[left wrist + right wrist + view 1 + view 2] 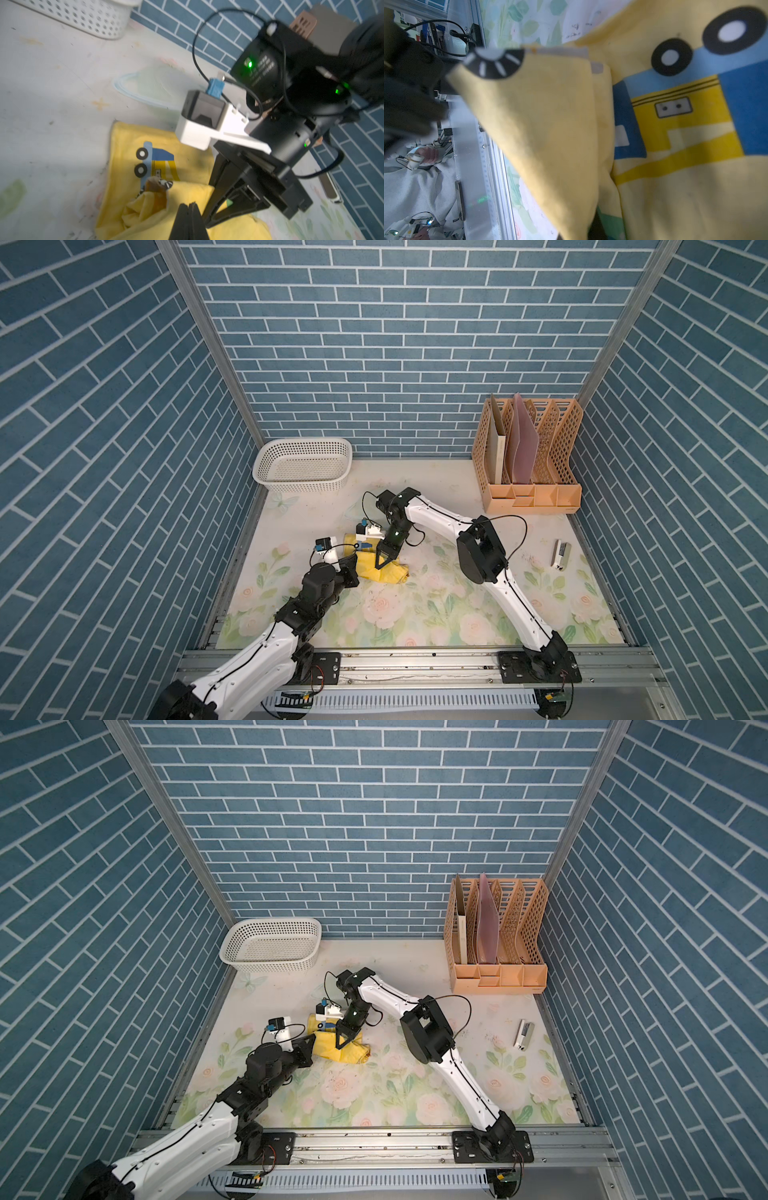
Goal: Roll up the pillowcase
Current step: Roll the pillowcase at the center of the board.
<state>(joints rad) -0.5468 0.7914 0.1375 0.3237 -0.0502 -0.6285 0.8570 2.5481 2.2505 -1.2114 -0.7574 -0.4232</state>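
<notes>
Pillowcase (388, 574): thin matt cloth, creased. Basket (305, 442): white perforated plastic, slight sheen. Rack (532, 497): tan lattice plastic, matt. Tabletop (436, 605): smooth printed covering, scuffed. Rail (415, 664): bare brushed metal. Arm shells (440, 518): glossy white plastic.

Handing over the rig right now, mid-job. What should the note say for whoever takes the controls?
Left gripper: shut, at the left edge of the pillowcase; whether it pinches fabric is unclear.
Right gripper: shut, apparently holding a raised fold of the cloth.
Pillowcase: partly flat, its front part folded and rumpled, on the floral table covering, left of centre, between both grippers.
Done: part of the cloth folded over.
Left: no tidy roll yet; tighten it, finish rolling, then release.
</notes>
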